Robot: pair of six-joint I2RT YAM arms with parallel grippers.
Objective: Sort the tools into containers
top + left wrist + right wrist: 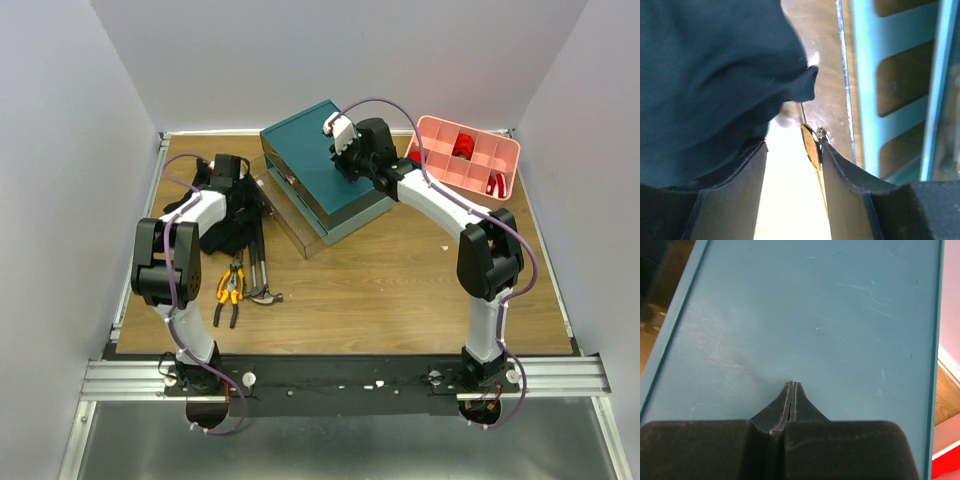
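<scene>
The dark teal drawer box (325, 165) stands at the back middle, with a clear drawer (290, 218) pulled out toward the left. My left gripper (248, 195) is beside that drawer, over the black cloth's edge. In the left wrist view it (794, 150) is part open and empty, a small round brass-coloured piece near its tips. My right gripper (345, 160) is shut and empty, its tips (791, 386) on the box lid (815, 315). Orange-and-black pliers (230, 290) and two hammers (262, 282) lie on the table at the left.
A black cloth (225, 225) lies bunched under the left arm and fills the left of the left wrist view (710, 75). A pink divided tray (465, 155) with red items stands at the back right. The clear drawer wall (842, 75) and teal box frame (865, 75) are close on the right.
</scene>
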